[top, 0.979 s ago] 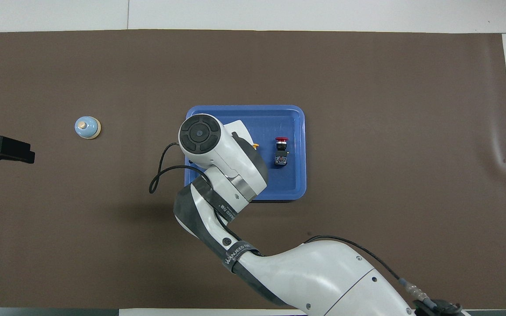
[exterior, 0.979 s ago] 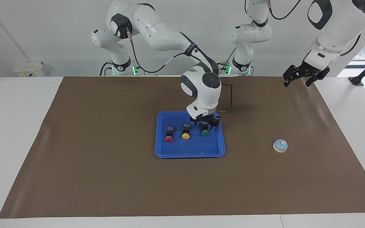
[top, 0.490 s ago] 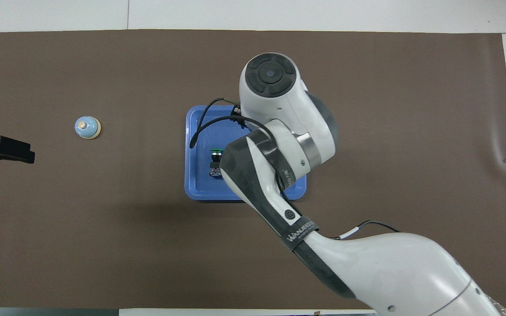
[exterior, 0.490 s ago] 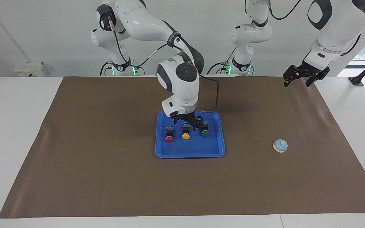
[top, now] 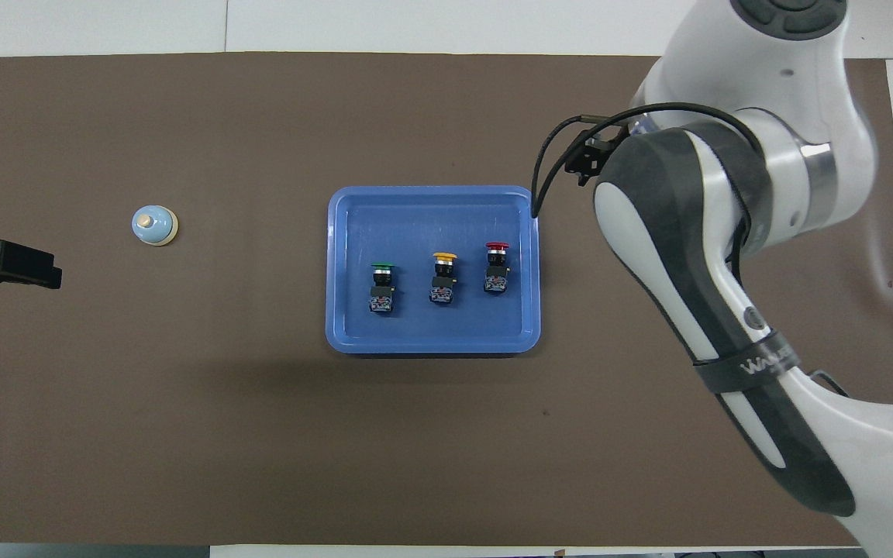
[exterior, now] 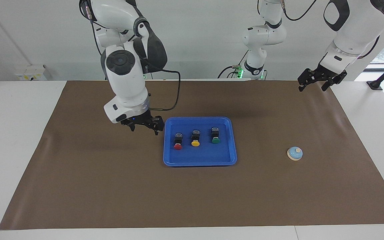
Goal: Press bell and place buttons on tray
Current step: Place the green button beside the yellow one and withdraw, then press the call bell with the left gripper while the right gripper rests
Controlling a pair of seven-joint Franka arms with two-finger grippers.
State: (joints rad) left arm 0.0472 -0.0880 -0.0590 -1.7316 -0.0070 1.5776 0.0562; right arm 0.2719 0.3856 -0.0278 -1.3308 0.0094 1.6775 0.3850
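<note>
right tool [exterior: 144, 127]: wide, empty, moved off tray [exterior: 200, 159] | left tool [exterior: 322, 81]: wide, unmoved

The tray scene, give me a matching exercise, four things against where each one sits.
1. green button
2. red button
3. bell
4. right gripper

A. on the mat, toward the left arm's end
B. on the tray, toward the right arm's end
C. over the mat beside the tray
D. on the tray, toward the left arm's end

Pairs: 1-D, 2-B, 3-A, 4-C
</note>
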